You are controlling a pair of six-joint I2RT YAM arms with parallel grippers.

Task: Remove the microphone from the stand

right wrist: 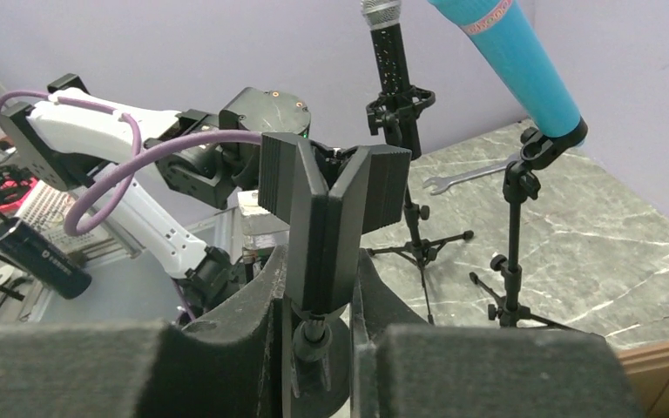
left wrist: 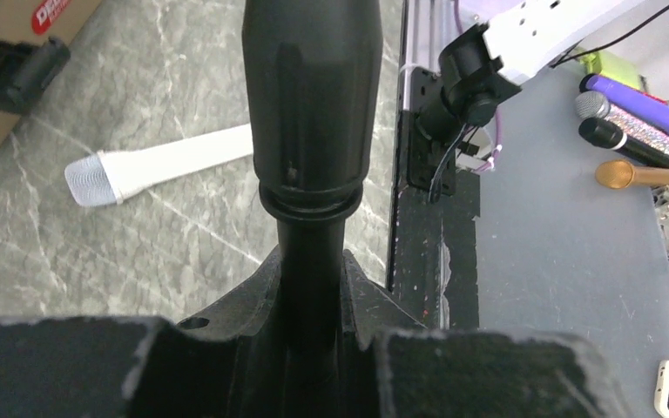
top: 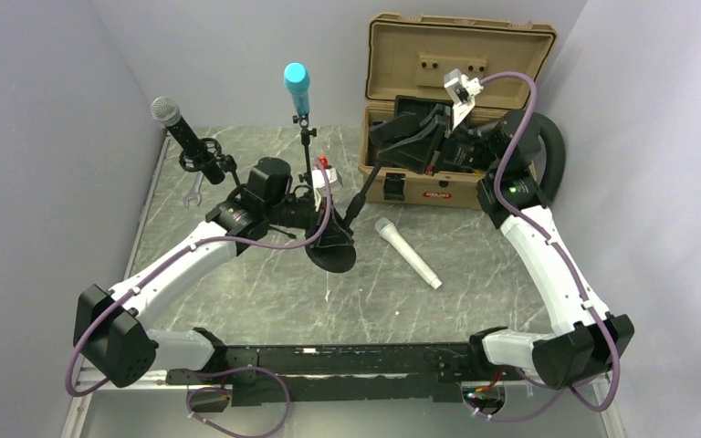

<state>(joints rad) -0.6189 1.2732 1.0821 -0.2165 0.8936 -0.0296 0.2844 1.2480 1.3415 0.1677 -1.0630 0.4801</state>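
Clamping the lower shaft of the stand (top: 333, 254), the left gripper (left wrist: 309, 348) looks like it's there to hold the stand up, tilted, with the round base off the table. The black-mic stand (top: 203, 157) and blue-mic stand (top: 305, 128) crowd in just behind, so it's tight back there. The white microphone (top: 406, 254) is already off, lying flat on the table (top: 265, 292) beside the base, with open marble toward the near edge. Over right, the right gripper (right wrist: 314, 305) is closed around the empty clip (right wrist: 331, 209), tan case (top: 461, 55) close behind.
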